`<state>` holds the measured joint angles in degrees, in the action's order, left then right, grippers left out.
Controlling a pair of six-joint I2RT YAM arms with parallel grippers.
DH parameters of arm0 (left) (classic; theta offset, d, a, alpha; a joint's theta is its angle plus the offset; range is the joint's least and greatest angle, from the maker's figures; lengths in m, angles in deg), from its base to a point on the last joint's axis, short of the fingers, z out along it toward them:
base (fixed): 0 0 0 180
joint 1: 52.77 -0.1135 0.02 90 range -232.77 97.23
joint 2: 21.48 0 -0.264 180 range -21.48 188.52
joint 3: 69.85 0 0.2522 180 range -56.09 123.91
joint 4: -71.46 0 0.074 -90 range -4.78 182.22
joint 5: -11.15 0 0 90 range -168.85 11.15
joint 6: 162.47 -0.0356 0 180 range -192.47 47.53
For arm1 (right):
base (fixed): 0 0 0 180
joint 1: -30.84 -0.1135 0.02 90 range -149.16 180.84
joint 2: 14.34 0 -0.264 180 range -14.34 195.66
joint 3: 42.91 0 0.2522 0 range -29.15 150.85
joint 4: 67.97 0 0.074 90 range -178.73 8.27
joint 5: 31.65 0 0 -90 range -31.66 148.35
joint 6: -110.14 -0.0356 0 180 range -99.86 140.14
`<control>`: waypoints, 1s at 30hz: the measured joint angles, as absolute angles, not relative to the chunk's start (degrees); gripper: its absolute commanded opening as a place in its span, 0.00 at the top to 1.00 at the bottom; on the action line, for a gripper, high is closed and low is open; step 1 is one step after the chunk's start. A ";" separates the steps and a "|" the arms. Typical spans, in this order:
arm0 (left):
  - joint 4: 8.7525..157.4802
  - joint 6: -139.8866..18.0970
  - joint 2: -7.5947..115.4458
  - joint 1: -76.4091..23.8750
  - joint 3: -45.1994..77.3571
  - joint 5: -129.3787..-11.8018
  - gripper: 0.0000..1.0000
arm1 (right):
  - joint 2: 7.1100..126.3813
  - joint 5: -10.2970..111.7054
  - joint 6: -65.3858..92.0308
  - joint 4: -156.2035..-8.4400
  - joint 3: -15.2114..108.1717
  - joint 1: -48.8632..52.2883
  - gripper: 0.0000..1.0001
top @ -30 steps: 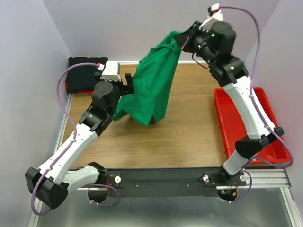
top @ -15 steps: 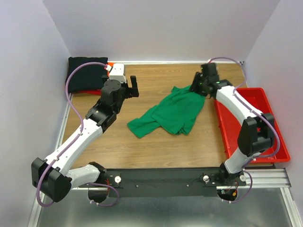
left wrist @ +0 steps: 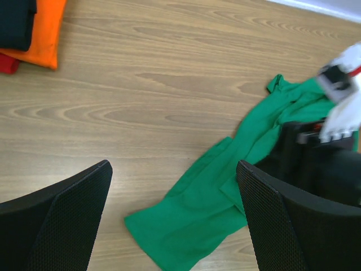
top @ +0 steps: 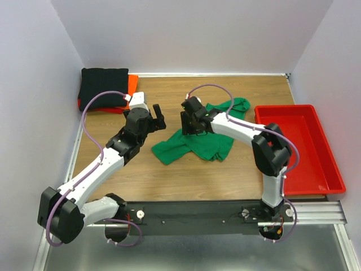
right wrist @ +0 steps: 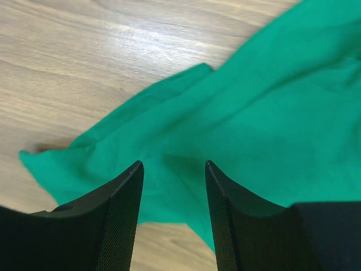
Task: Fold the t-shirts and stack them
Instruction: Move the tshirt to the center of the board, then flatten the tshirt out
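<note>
Both pincers are empty. The right pincer (right wrist: 173, 169), which held the green shirt (right wrist: 271, 107) aloft a second ago, hovers parted just above it, crumpled on the table (right wrist: 84, 51); the left pincer (left wrist: 173, 166) gapes beside. Folding likely has yet to begin.

From above, the right arm (top: 234, 128) hides the middle of the green t-shirt (top: 197, 148), and the orange-red t-shirt (top: 132, 84) shows only as a strip beside the black t-shirt (top: 102, 86) lying on it. The left wrist view cuts both off at its top-left corner and blurs the right arm's wrist; the right wrist view cuts the green t-shirt at its top and right edges.
</note>
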<state>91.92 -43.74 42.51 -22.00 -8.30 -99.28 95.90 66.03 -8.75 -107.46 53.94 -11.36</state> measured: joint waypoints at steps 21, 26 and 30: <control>92.64 -41.47 39.82 -22.81 -8.37 -101.29 0.02 | 102.59 75.89 -8.27 -108.36 57.78 -15.22 0.51; 92.60 -40.95 40.82 -23.01 -9.04 -100.94 0.02 | 103.38 76.04 -8.27 -108.38 57.78 -15.22 0.62; 92.55 -40.25 42.07 -23.05 -9.63 -100.28 0.02 | 103.90 75.69 -8.48 -108.36 57.80 -15.22 0.78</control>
